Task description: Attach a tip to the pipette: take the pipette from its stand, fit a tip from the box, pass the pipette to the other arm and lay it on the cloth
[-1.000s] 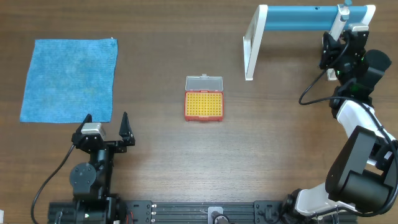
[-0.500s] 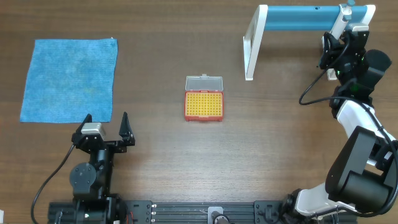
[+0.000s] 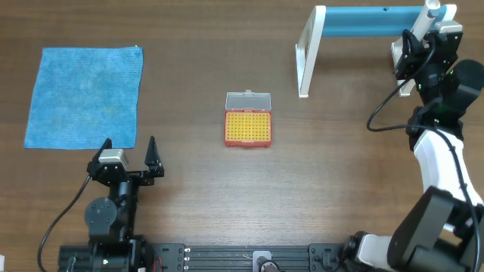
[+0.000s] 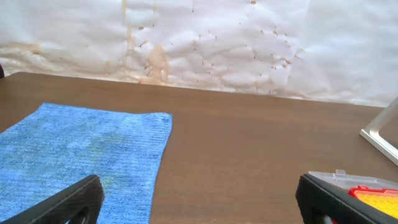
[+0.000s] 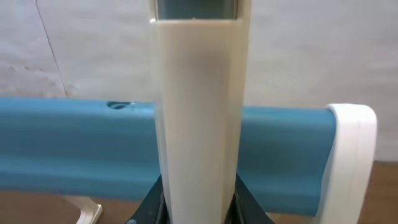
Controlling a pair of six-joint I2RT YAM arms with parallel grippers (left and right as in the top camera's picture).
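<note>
The right hand (image 5: 199, 208) is clenched around the cream pipette (image 5: 199, 106). The pipette is being lifted near the right end of the blue-and-white stand (image 3: 363, 21). The left hand (image 3: 129, 148) is released, its fingers spread, just beside the near corner of the blue cloth (image 3: 83, 97). The tip box (image 3: 248, 128) sits with its lid open in the middle of the tabletop (image 3: 189, 196), well apart from both hands.

Blue, finely ribbed cloth (image 3: 83, 97) far left. Brown wood-grain bench (image 3: 227, 196). Orange-red box (image 3: 226, 130) mid-bench, yellow tips (image 3: 248, 127) in a dotted grid, clear lid (image 3: 248, 100). Blue-barred stand (image 3: 367, 21) with white ends far right; cream-white pipette (image 5: 199, 112) there. Black left tool (image 3: 128, 141) near left.
</note>
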